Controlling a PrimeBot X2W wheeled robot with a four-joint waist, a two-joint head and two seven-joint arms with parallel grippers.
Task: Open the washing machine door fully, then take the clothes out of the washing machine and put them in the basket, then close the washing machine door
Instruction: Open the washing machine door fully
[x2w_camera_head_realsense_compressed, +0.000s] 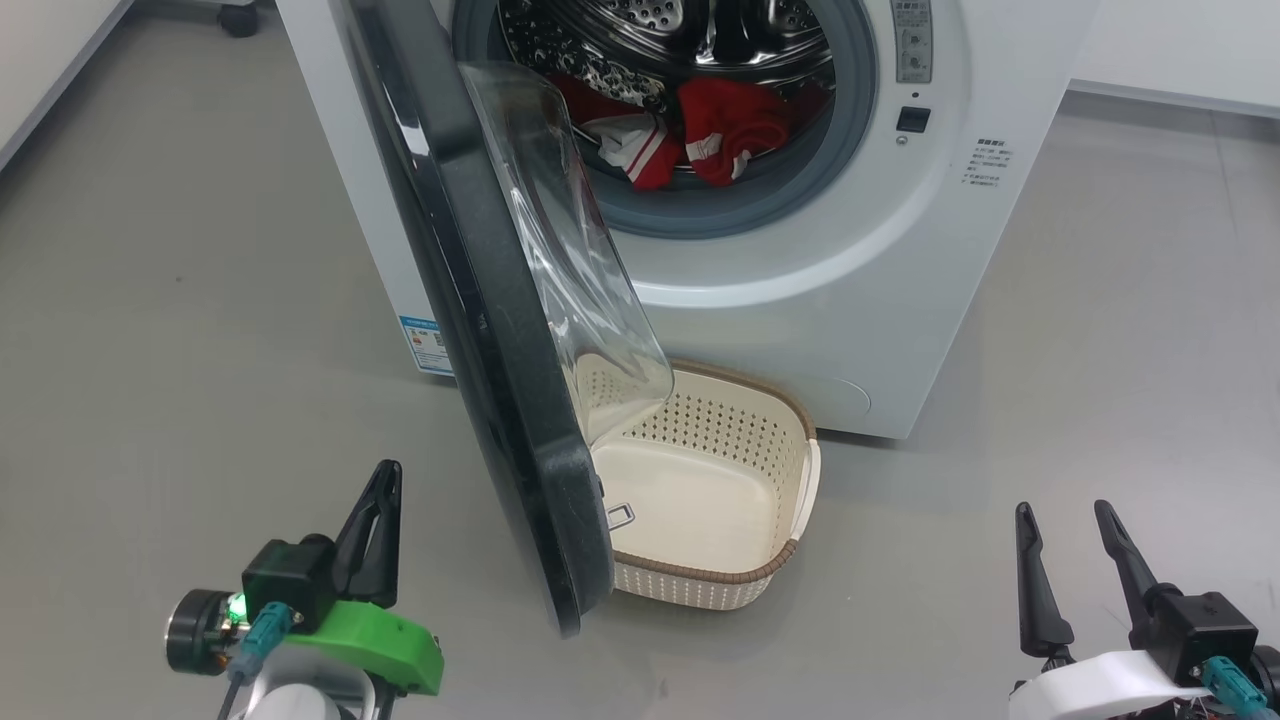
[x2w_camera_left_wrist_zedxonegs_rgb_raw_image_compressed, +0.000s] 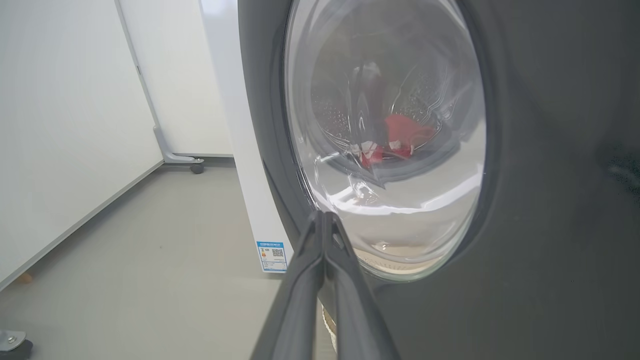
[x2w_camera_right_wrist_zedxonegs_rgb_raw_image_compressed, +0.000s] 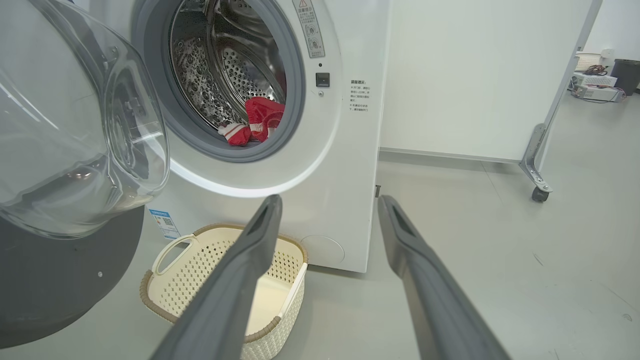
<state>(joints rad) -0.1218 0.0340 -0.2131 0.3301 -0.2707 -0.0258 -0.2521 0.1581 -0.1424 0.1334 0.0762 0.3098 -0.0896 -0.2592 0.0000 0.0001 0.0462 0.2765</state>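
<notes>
Right, head view first: big white front-loading washing machine (x2w_camera_head_realsense_compressed: 850, 300) across the top. Its round door with glossy black rim and bulging clear glass bowl (x2w_camera_head_realsense_compressed: 480, 330) stands roughly edge-on to the camera, so likely not swung fully back yet. Bright red garments with white stripes (x2w_camera_head_realsense_compressed: 700, 130) lie at the drum's front lip, none taken out. The cream perforated plastic basket with brown woven-look rim (x2w_camera_head_realsense_compressed: 790, 470) sits empty on the grey floor (x2w_camera_head_realsense_compressed: 150, 300) right under the opening, probably so clothes only need a short drop; the door's lower edge overhangs its left part. Left fingers (x2w_camera_head_realsense_compressed: 375, 530), lower left, are pressed together on nothing, near the door's outer face but apart from it. Right fingers (x2w_camera_head_realsense_compressed: 1035, 580), lower right, are spread wide and empty, well apart from the machine.

Left wrist view: closed fingers point at the door glass; red fabric shows through it. A small blue sticker with a QR code (x2w_camera_left_wrist_zedxonegs_rgb_raw_image_compressed: 272, 256) sits low on the machine, text too small to read.

Right wrist view: spread fingers frame the basket and the machine's lower front. A grey warning strip (x2w_camera_right_wrist_zedxonegs_rgb_raw_image_compressed: 311, 27) and a block of small print (x2w_camera_right_wrist_zedxonegs_rgb_raw_image_compressed: 359, 95) beside the opening are unreadable. No brand name seen.
</notes>
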